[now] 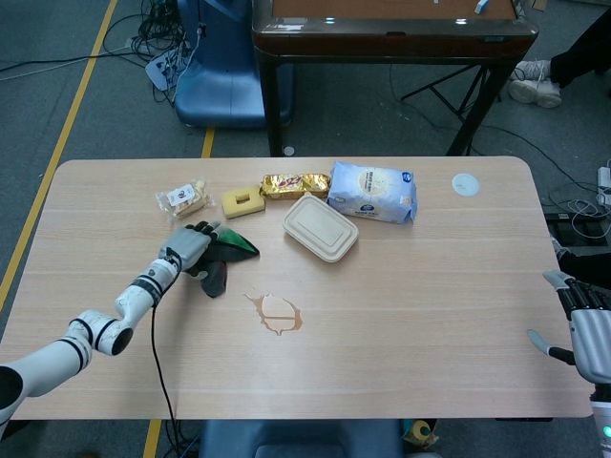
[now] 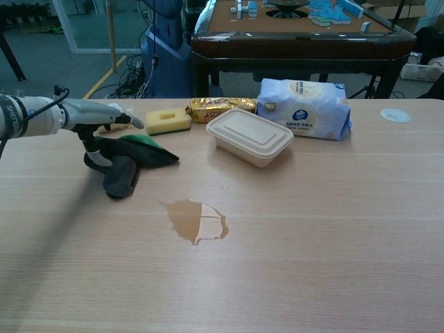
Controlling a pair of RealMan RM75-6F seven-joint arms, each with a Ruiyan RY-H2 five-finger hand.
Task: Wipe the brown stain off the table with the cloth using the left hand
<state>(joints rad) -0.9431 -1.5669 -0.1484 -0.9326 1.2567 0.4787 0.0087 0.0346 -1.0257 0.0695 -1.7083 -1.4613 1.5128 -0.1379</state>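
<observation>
Now over the cloth, left hand spread above its near-left end, thumb hanging down toward the dark fold in the chest view, nothing gripped yet as far as can be judged. Cloth lying bunched, green and black, near the sponge and up-left of the brown stain. Best to settle lower, gather a thick fold rather than a loose edge, then drag down-right onto the stain with flat pressure. Right hand idle at the table edge, fingers apart, holding nothing.
</observation>
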